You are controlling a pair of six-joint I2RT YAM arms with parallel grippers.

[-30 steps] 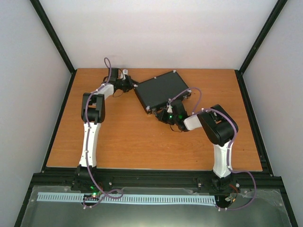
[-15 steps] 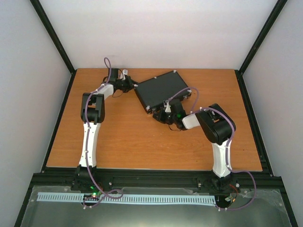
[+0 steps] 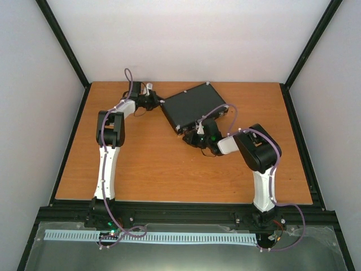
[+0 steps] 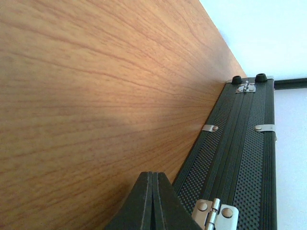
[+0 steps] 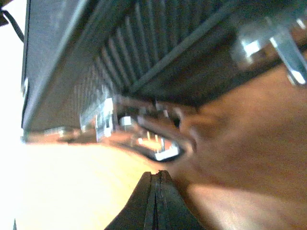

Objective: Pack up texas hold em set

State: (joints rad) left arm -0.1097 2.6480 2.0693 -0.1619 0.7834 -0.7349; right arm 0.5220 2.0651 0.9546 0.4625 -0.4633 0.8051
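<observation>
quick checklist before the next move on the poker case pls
1. Case lid down: ok, both halves meet along the edge in the left wrist view.
2. Left hand shut and empty: ok, beside the case's side near a hinge.
3. Right hand shut and empty: ok, pointing at the front edge.
4. Latch fastened: cannot tell, too blurred.
5. Case flat on the table: ok.

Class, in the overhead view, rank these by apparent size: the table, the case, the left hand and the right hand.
1. Table
2. Case
3. Left hand and right hand: both are small and dark and look about alike, so they are not ranked against each other.
</observation>
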